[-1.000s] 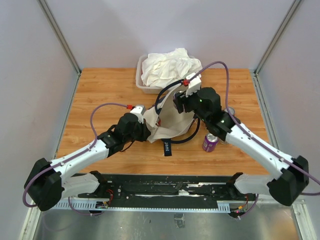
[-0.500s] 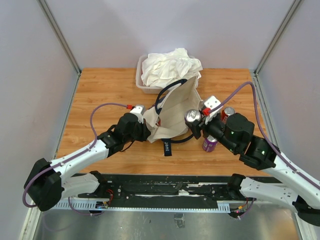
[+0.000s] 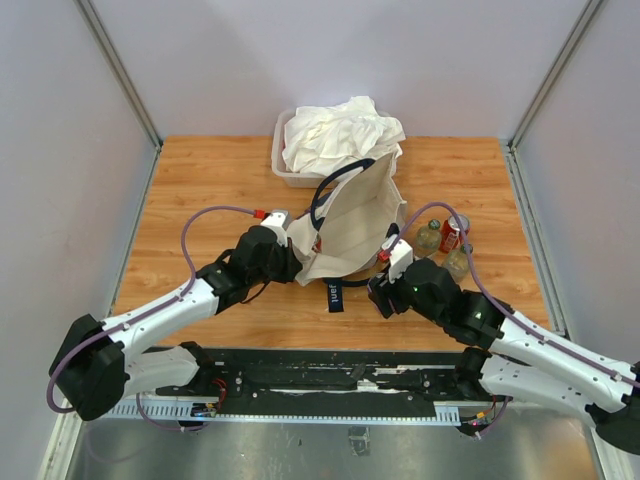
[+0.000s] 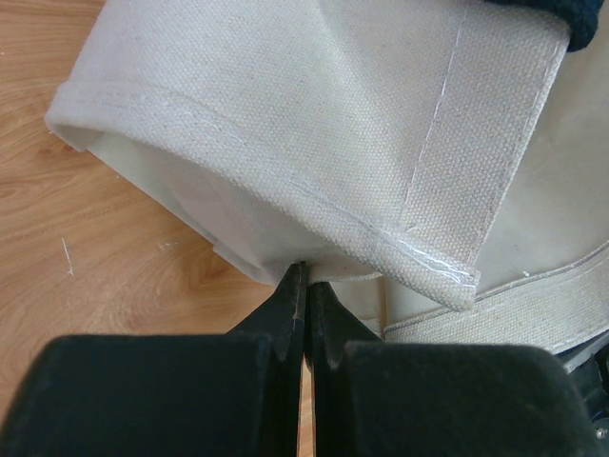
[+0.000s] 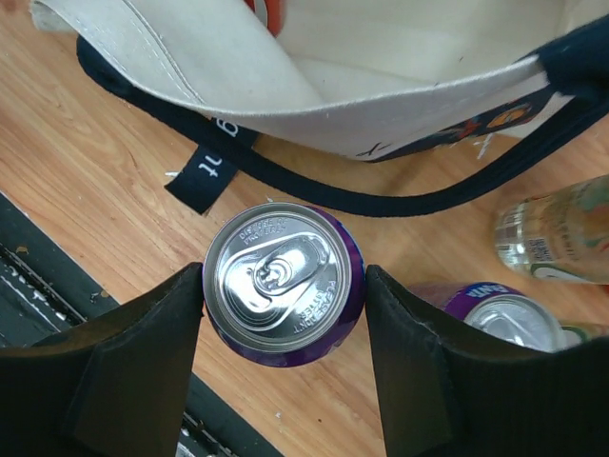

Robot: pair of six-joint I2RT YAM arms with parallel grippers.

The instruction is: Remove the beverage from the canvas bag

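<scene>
The cream canvas bag (image 3: 352,222) with navy handles lies mid-table, its mouth toward the right. My left gripper (image 3: 293,252) is shut on the bag's left edge; the left wrist view shows the closed fingertips (image 4: 297,286) pinching the fabric of the bag (image 4: 314,124). My right gripper (image 5: 284,286) is shut on an upright purple can (image 5: 281,276), outside the bag (image 5: 381,67) and close to the table's front edge. In the top view the right gripper (image 3: 384,288) and arm hide that can.
A second purple can (image 5: 495,314) and a clear bottle (image 5: 557,233) stand just right of the held can. The top view shows two bottles (image 3: 428,237), (image 3: 458,262) and a red can (image 3: 450,234). A clear tub (image 3: 281,168) with white cloth (image 3: 340,135) sits behind the bag.
My right arm came out of the bag with a purple can and moved down to the table's near side, right of the bag. The left arm has not moved.
</scene>
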